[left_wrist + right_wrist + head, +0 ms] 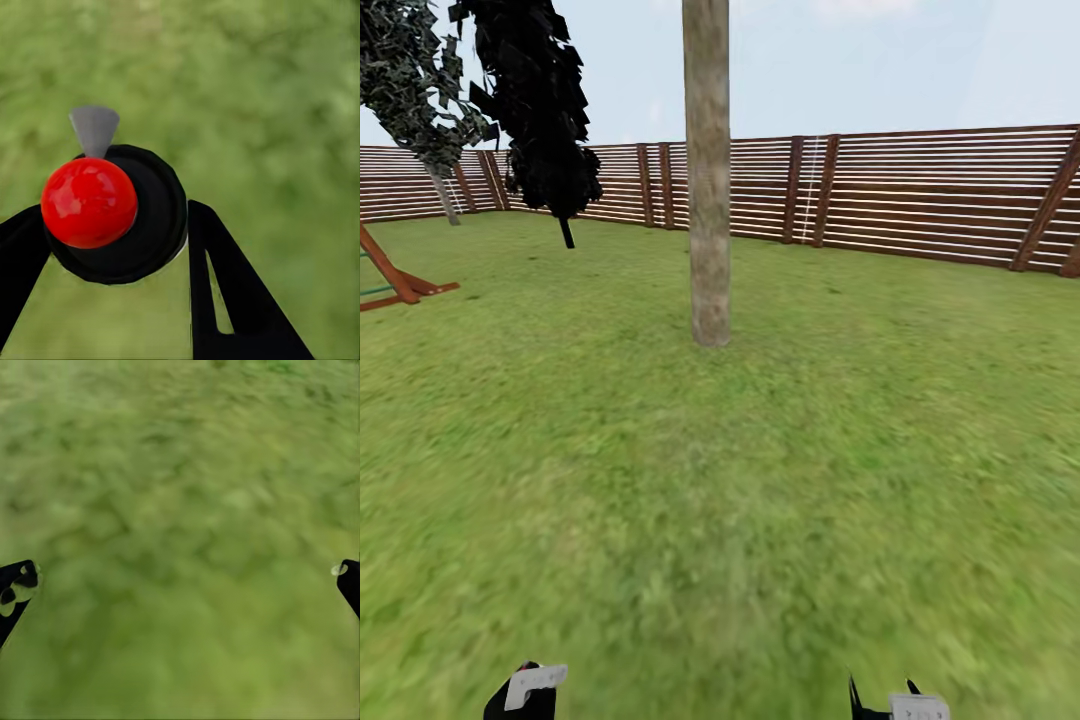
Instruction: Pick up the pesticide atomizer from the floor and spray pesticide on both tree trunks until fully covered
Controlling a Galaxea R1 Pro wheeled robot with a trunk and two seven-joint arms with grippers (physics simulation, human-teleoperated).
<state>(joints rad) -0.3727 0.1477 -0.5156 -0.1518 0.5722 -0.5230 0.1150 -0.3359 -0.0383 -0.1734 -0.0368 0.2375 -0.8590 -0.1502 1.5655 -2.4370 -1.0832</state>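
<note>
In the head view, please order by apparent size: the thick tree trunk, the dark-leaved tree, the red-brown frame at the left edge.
1. Thick tree trunk
2. Dark-leaved tree, similar in area, so unsure
3. Red-brown frame, smallest

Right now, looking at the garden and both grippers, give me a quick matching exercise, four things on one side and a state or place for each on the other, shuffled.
Things:
1. tree trunk
2. left gripper
3. right gripper
4. wooden fence

States or places:
A. open over bare grass
B. runs along the far edge of the lawn
C. shut on the pesticide atomizer
D. stands upright on the lawn, straight ahead

Pairs: 1-D, 2-C, 3-A, 4-B
</note>
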